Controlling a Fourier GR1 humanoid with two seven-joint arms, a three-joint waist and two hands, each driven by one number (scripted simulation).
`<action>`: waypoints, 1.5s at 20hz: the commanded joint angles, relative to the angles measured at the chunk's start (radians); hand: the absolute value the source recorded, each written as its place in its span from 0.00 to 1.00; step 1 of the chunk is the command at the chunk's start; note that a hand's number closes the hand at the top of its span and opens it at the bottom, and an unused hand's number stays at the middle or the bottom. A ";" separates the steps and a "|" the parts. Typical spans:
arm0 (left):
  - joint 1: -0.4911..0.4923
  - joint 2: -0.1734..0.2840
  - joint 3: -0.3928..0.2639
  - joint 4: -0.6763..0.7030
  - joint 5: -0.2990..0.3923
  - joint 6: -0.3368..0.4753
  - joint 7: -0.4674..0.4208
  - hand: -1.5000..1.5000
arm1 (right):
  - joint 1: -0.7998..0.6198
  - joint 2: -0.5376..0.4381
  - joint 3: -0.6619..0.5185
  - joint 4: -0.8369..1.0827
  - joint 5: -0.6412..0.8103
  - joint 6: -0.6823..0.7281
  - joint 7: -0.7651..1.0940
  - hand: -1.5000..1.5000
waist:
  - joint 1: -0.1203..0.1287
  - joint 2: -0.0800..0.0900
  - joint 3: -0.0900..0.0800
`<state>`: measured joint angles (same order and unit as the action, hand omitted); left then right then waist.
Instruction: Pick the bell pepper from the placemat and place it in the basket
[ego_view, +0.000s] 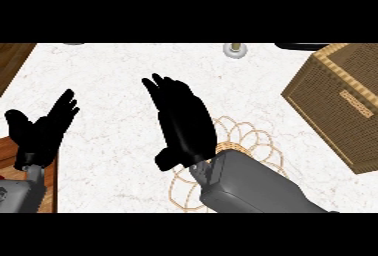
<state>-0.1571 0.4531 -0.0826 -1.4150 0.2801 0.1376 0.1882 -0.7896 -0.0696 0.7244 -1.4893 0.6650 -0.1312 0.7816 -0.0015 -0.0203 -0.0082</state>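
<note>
The placemat (255, 137), a tan mat of woven loops, lies on the white counter at centre right. My right hand (181, 120) hovers over its left part, fingers straight and pointing to the far side, thumb out at the lower left, so it is open. No bell pepper shows; the hand and forearm hide much of the mat. The basket (341, 102), a tan wicker box, stands to the right of the mat, apart from the hand. My left hand (43, 132) rests open at the left edge, fingers up.
A small white round object (235, 50) sits at the counter's far edge. Brown wood (13, 60) borders the counter at the left. Bare counter (111, 75) lies between the two hands.
</note>
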 joint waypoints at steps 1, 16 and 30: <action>-0.017 0.005 0.016 0.006 0.000 0.021 0.026 0.50 | -0.132 -0.043 0.012 0.051 0.095 0.220 0.261 0.00 | -0.032 -0.017 -0.001; -0.016 0.003 0.040 0.033 0.003 0.006 0.002 0.50 | -0.354 0.055 -0.254 0.016 -0.271 0.709 0.639 0.00 | -0.049 -0.008 0.006; -0.010 -0.001 0.056 0.039 -0.010 -0.007 -0.020 0.50 | -0.019 -0.034 -0.171 -0.469 -0.256 0.624 0.697 0.00 | -0.052 0.003 0.008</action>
<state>-0.1472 0.4515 -0.0312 -1.3764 0.2776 0.1272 0.1655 -0.9020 -0.0908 0.4982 -1.8294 0.3969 0.4234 1.2221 -0.0513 -0.0221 -0.0003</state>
